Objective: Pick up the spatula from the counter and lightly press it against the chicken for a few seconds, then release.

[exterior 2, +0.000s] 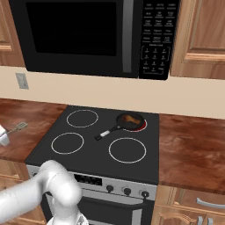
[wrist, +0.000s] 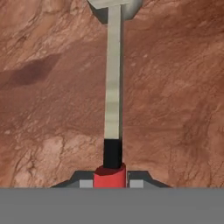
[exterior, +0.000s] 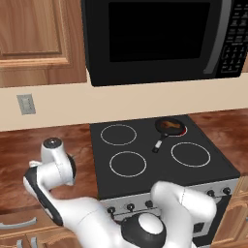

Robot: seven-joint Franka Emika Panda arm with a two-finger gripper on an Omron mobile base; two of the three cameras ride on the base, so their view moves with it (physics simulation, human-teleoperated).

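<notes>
Hand view: spatula, pale shaft, black collar, red grip end. The red end is pinched between the closed-in fingertips of the gripper. The blade is cut off by the top edge. Mottled brown counter is seen beneath; contact with it cannot be told. Right base view: the spatula is found at the far left, over the counter beside the stove. Chicken is lying in a black frying pan, set on the rear right burner, which glows red. Black microwave is mounted above.
</notes>
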